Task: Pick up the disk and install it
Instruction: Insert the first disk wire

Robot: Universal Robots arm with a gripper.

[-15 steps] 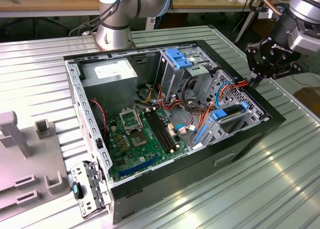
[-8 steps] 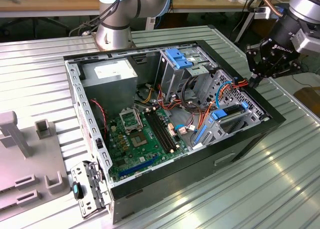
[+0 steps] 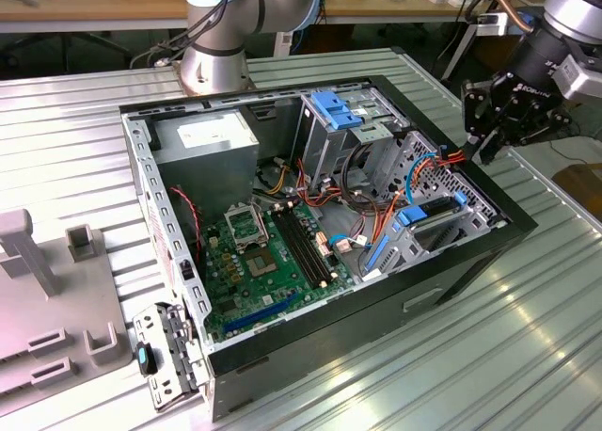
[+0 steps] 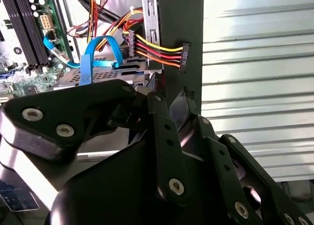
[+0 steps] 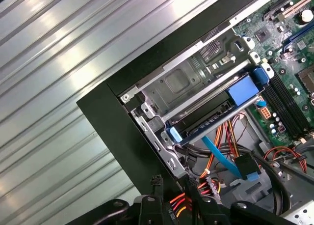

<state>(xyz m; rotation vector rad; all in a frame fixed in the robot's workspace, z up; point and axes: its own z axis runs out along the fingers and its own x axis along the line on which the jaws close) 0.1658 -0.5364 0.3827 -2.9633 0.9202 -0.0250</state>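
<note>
The disk (image 3: 435, 213), dark with bright blue rails and end tabs, lies flat in the silver drive cage at the front corner of the open computer case (image 3: 470, 262), on the exterior view's right. The first wrist view shows the disk (image 5: 216, 112) seated in that bay, with a blue tab at each end. My gripper (image 3: 489, 151) hovers above the case's wall on the exterior view's right, just behind the cage and apart from the disk. Its black fingers (image 4: 162, 117) are partly open with nothing between them. The gripper (image 5: 171, 188) sits over red, yellow and orange wires.
Bundled power wires (image 4: 157, 50) and a blue cable (image 4: 88, 58) lie beside the cage. A paler blue bracket (image 3: 334, 106) tops the rear cage. The motherboard (image 3: 263, 252) fills the case floor. Grey fixtures (image 3: 56, 299) stand on the ribbed metal table (image 3: 527, 337).
</note>
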